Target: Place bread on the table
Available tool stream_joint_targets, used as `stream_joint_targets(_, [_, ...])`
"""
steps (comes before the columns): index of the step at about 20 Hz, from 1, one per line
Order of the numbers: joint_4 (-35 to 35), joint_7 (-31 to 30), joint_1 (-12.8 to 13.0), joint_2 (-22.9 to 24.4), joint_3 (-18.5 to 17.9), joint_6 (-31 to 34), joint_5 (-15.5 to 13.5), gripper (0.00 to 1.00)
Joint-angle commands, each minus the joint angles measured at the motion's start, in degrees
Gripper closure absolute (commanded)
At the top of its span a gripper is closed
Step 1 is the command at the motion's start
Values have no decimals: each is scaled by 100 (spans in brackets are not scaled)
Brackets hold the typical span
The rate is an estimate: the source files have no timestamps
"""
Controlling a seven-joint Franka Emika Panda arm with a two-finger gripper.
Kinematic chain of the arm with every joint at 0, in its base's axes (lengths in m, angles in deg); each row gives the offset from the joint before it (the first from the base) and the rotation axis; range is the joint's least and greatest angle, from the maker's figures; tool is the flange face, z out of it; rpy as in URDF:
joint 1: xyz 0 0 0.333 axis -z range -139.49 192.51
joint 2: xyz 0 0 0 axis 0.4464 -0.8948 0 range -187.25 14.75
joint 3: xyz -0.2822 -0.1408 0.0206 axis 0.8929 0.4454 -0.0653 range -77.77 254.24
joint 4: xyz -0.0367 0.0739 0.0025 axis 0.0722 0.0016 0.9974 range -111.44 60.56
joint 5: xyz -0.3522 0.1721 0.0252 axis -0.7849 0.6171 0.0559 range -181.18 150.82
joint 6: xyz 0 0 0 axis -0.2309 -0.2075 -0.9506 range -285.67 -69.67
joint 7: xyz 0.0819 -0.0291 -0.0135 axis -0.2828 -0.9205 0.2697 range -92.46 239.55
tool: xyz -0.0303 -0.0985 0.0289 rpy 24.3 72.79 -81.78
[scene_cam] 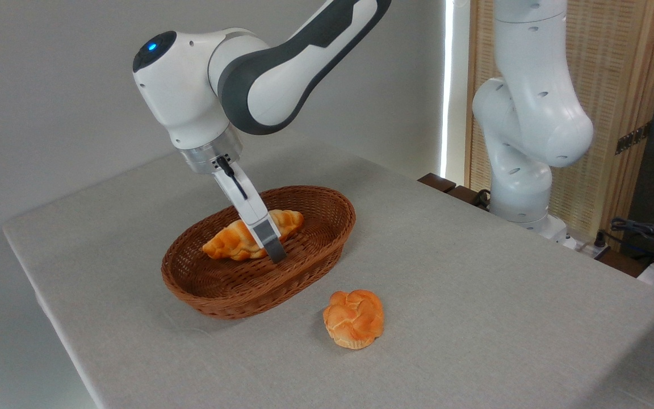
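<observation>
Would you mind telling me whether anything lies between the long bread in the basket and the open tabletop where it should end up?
The bread lies inside the wicker basket, so the basket's raised wall stands between it and the table. The gripper is already at the bread. A round bun occupies one spot in front.

Woven wicker basket [327, 238], matt cloth-covered table [474, 295], glossy plastic arm [281, 62]

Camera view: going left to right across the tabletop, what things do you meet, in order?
Wicker basket holding the long bread, with the gripper down at the bread's middle → round bun on the cloth → the arm's white base at the table's far right edge.
</observation>
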Motion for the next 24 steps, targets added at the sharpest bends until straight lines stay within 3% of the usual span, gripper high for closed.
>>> stream_joint_targets(1, [73,-21,45,-27,-30,-37,71,63])
stream_joint_targets(3, [73,5,45,-27,23,-37,71,74])
stream_joint_targets(8, [73,14,45,-71,32,-55,62,78])
stream_joint_targets(11, [73,23,45,-62,32,-55,36,100])
stream_joint_targets(24, [362,31,28,-27,6,24,1,98])
